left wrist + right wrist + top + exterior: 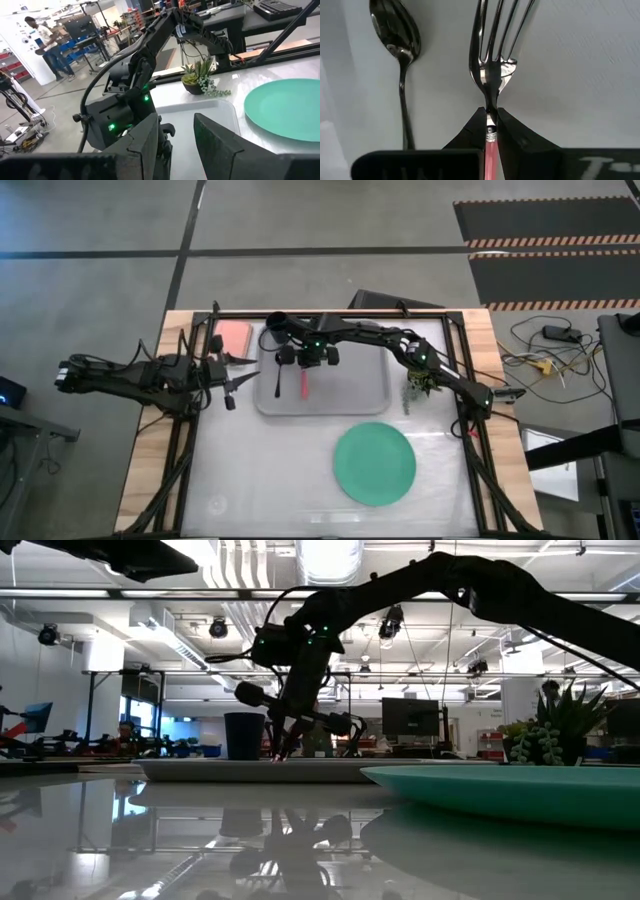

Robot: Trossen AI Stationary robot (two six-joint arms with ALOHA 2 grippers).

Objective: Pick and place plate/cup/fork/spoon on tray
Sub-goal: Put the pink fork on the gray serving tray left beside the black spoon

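Right gripper [491, 131] fingers pinch the fork [492, 60] at its neck over the grey tray [360, 395], beside the spoon [400, 55]; left gripper [228, 380] waits at the table's left edge, fingers spread; green plate [374, 463] lies on the table outside the tray.

Right gripper [491, 125] down, fingers pinched together; left gripper [177, 137] idle, fingers apart

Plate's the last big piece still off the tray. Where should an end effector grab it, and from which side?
The plate lies flat on the table, so nothing but its rim offers a hold. I would pinch the raised edge nearest the tray, coming down from above and slightly tilted. The left end effector is open and free; the right end effector is shut on the fork.
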